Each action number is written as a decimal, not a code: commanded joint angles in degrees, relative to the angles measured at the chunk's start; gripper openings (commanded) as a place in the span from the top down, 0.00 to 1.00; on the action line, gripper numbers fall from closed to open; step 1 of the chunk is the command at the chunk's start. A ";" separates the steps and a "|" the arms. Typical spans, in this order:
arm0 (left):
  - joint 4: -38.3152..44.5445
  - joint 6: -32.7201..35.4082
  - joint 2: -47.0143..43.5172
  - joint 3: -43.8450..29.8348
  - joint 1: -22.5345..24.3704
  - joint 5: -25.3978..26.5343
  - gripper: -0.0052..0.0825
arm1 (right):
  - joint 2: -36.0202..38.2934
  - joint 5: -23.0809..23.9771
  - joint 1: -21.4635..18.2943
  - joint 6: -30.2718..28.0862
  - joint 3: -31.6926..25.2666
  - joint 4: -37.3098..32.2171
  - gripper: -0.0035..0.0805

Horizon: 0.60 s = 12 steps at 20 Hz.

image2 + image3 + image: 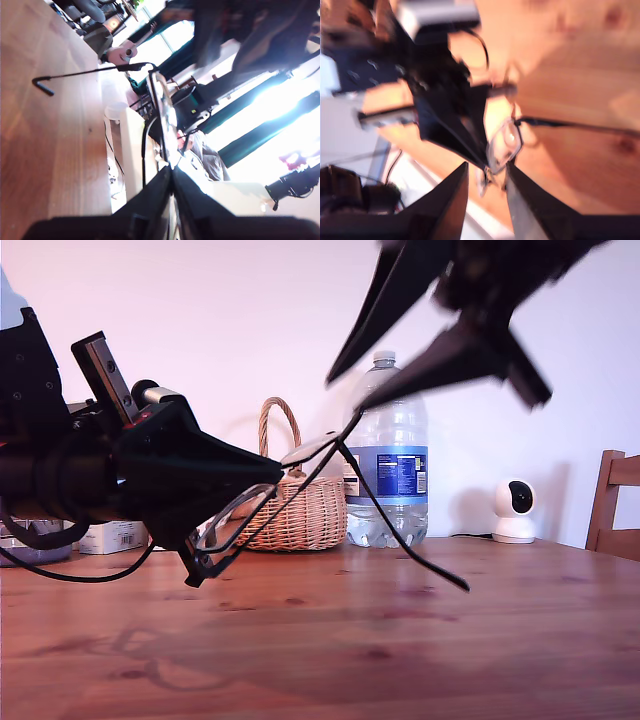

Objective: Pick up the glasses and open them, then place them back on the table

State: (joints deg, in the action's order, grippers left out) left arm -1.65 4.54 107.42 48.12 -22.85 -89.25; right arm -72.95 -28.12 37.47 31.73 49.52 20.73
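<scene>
A wicker basket [295, 508] with a tall looped handle stands at the back, just beside a large clear water bottle [388, 468] with a blue label and white cap, which is on the exterior view's right of it. Further toward the exterior view's right, a small white round camera [514, 510] with a dark face sits near the plain white wall [250, 320]. Part of a wooden chair [615, 502] shows at the exterior view's right edge. A white box [112, 536] sits at the exterior view's left.

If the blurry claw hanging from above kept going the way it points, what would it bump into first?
Probably the glasses: my second gripper points at their frame, held up by my first gripper. Depth is blurred.
</scene>
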 commanded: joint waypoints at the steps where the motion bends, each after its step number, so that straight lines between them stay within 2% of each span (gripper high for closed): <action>1: 0.44 0.42 0.59 0.15 0.07 -0.17 0.97 | -0.26 -0.85 -0.15 0.20 0.15 -0.04 0.72; 12: 0.44 0.44 0.59 0.24 0.07 0.66 0.97 | -0.31 -1.33 -3.48 -0.70 0.15 4.35 0.73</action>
State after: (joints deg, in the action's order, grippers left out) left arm -1.61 4.54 107.42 48.12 -22.83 -88.40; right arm -73.12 -29.39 33.98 31.44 49.52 25.39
